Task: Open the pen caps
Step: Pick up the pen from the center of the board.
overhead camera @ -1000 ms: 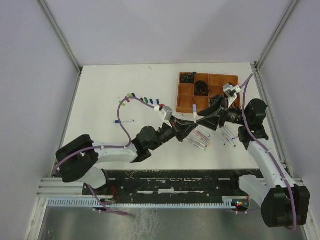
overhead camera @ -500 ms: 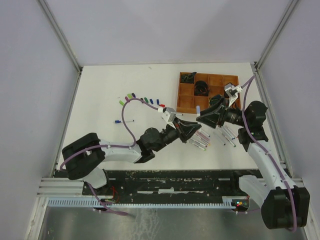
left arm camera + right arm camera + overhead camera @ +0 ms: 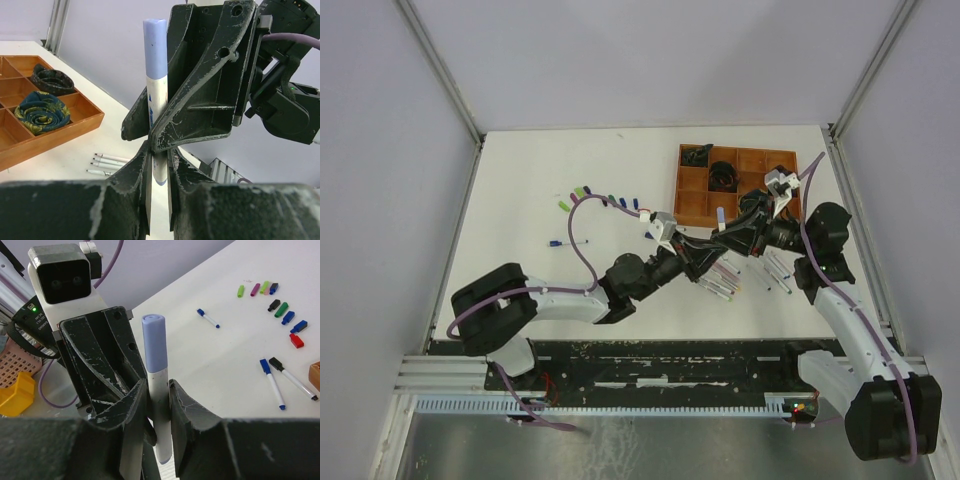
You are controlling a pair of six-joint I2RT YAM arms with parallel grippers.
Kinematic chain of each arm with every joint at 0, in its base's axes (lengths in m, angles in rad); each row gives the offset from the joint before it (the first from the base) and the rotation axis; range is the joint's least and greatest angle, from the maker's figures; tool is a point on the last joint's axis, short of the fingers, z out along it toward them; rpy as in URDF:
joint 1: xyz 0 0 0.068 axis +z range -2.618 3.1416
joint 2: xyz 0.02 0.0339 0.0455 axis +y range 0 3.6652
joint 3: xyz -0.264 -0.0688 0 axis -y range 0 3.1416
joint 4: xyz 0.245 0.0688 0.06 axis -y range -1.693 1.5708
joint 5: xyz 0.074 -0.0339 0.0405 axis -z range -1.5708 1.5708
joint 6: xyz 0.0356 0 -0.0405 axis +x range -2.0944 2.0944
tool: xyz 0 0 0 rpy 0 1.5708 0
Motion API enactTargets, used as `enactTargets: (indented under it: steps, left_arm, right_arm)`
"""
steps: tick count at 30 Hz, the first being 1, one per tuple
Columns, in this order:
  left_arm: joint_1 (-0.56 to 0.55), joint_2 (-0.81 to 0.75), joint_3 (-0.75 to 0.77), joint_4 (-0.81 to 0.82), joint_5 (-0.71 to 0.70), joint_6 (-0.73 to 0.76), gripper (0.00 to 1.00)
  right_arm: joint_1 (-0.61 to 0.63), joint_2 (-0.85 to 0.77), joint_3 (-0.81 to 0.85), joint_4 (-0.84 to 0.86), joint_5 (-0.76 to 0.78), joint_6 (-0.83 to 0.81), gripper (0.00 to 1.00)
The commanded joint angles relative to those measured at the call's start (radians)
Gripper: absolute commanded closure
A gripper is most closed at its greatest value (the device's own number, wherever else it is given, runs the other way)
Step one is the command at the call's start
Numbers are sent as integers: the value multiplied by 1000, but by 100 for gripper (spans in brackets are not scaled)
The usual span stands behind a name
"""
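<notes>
One pen (image 3: 160, 435), right of centre in the top view: left tool (image 3: 159, 161) pinching its barrel, right tool (image 3: 156, 387) squeezed onto it too, pale blue cap (image 3: 152, 342) still on, sticking up.

A white table (image 3: 520, 180) lay under the left pincer (image 3: 710, 252). Pale grey walls (image 3: 650, 60) rose beyond it and to either side, met by metal corner posts (image 3: 440, 65). The light was soft and even.

Pen (image 3: 154, 100) btm end sticking out below left gripper (image 3: 160, 155) jaws
</notes>
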Motion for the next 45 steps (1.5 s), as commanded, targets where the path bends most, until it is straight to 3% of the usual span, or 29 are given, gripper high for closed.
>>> enactTargets:
  steps: [1,3,5,7,8,10,11,12,19,24,29,36,42,45]
  left_arm:
    - [-8,4,41,76,-13,-35,97]
    - [-9,7,43,75,-4,-39,97]
    - [-9,10,47,76,18,-43,96]
    - [-9,9,42,69,51,-48,86]
    - [-8,6,35,63,74,-50,76]
    - [-8,-9,6,46,95,-56,41]
    - [-8,-19,-15,47,108,-50,28]
    - [-8,-31,-39,54,130,-29,21]
    - [9,-204,-201,56,102,48,8]
    - [60,-334,-163,-86,112,46,6]
    - [120,-363,-65,-215,168,-40,1]
    - [177,-260,16,-153,232,-228,1]
    - [177,-122,77,-40,299,-336,30]
    - [177,-68,102,6,336,-381,38]
  right_arm:
    - [10,-16,1,-1,8,-39,69]
    - [11,-17,2,-3,5,-42,76]
    - [11,-18,7,-2,-4,-46,92]
    - [11,-23,20,-33,-11,-65,98]
    - [11,-29,32,-67,-11,-97,98]
    - [10,-40,51,-134,-5,-150,98]
    - [10,-41,60,-160,-5,-169,98]
    - [9,-41,66,-175,-7,-179,99]
    - [10,-13,98,-262,-54,-238,99]
    - [10,32,204,-594,-147,-511,98]
    - [10,91,292,-877,-234,-749,98]
    - [8,88,291,-900,-238,-786,98]
    - [10,100,290,-900,-238,-786,98]
    - [9,106,290,-899,-238,-785,98]
